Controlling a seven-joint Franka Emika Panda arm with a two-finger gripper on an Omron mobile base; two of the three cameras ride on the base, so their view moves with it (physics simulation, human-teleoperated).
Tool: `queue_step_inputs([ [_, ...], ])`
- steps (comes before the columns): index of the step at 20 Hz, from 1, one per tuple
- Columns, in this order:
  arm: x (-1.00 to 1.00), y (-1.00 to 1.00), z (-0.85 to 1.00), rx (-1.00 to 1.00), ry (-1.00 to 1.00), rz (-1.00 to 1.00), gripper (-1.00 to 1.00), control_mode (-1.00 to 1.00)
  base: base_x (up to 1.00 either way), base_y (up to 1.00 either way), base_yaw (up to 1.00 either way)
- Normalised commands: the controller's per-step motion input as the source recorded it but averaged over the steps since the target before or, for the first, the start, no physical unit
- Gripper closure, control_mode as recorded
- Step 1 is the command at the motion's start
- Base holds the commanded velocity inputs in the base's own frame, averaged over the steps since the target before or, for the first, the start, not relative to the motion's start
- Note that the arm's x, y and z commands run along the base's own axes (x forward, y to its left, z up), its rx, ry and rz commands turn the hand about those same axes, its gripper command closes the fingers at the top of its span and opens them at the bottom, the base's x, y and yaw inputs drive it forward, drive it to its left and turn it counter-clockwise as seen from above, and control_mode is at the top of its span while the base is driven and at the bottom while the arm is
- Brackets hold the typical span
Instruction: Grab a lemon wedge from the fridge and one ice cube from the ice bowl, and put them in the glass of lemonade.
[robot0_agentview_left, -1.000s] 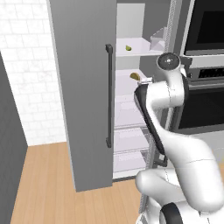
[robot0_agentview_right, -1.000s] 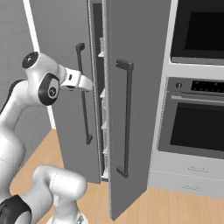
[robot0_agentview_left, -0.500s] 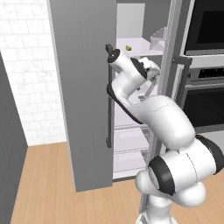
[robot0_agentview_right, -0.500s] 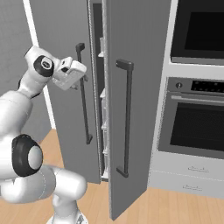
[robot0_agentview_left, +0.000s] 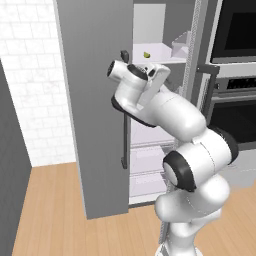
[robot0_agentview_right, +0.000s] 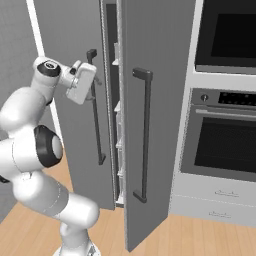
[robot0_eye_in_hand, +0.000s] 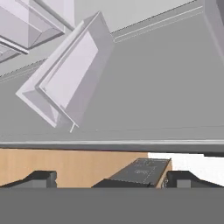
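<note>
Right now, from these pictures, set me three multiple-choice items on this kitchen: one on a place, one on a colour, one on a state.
1. Where does the small pale yellow-green lemon wedge lie?
A. On an upper white shelf inside the tall grey two-door fridge
B. On the wooden floor
C. Between the fingers of the claw

2. What colour are the fridge's long vertical bar handles?
A. White
B. Black
C. Brown

3. How does the claw stand?
A. Shut on the wedge
B. Shut on a handle
C. Open, holding nothing

Answers: 1 A, the left base view shows the wedge on a high shelf behind the open door. 2 B, the right base view shows both bars dark against the grey doors. 3 C, in the hand view the two dark fingertips stand far apart with nothing between them.
</note>
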Motion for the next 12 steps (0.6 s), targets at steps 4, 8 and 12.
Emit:
queue_step_inputs([
  [4, 0.00, -0.08, -0.17, 0.00, -0.04, 0.02, -1.00, -1.00, 0.00, 0.00, 0.00],
  [8, 0.00, -0.03, -0.42, 0.00, -0.20, 0.01, -1.00, -1.00, 0.00, 0.00, 0.00],
  [12, 0.29, -0.18, -0.13, 0.00, -0.03, 0.00, -1.00, -1.00, 0.00, 0.00, 0.00],
])
